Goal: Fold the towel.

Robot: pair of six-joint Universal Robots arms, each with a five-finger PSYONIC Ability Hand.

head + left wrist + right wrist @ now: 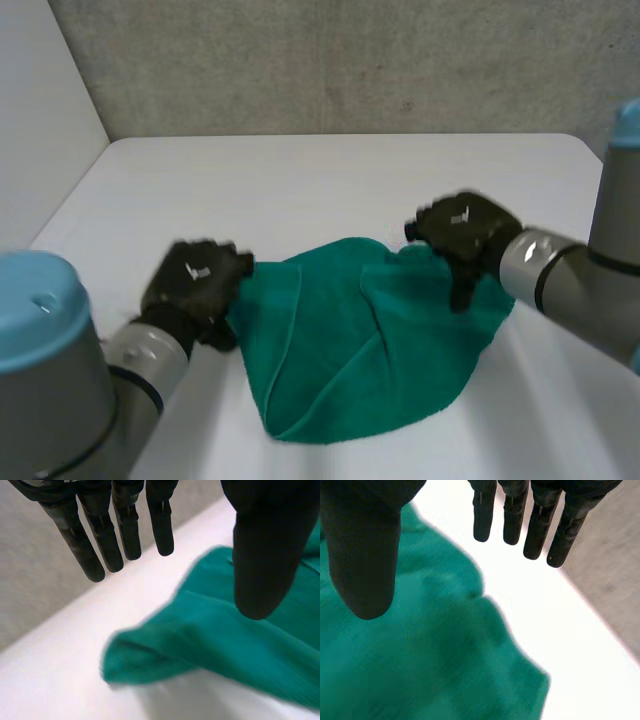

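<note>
A plain teal-green towel (370, 340) lies on a white table (300, 180). The left hand (195, 280) and right hand (465, 232) are black, on grey arms (545, 270) with light-blue caps (40, 310). The wall (350, 60) behind is speckled grey.

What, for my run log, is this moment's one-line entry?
towel: green, rumpled | left hand: open, at towel's edge | right hand: open, over towel's edge
</note>
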